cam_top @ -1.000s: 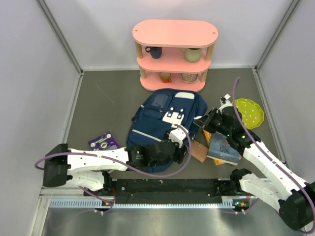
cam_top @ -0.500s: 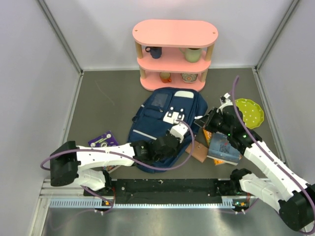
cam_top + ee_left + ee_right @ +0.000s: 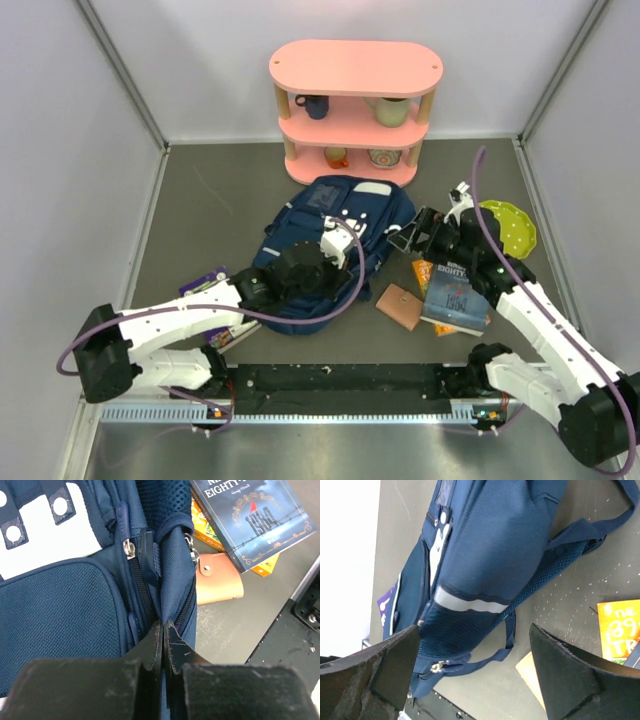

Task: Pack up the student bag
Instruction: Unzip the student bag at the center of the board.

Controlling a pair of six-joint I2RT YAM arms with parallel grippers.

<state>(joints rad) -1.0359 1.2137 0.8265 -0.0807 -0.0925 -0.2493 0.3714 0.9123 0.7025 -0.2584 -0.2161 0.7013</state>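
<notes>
The student bag, navy with a white patch and pale stripes, lies flat in the middle of the table. My left gripper is over its front. In the left wrist view that gripper is shut on a fold of the bag's fabric beside a zipper. My right gripper hangs open just off the bag's right side. Seen from the right wrist, its wide jaws hold nothing, with the bag's side and a loose strap below them.
Right of the bag lie a dark blue book on an orange book and a brown wallet. A purple item lies left of the bag. A green plate sits far right. A pink shelf with mugs stands behind.
My left gripper closed on the bag's fabric and moved back and to the left, shifting the bag that way. My right gripper opened and let go of the bag's right side.
</notes>
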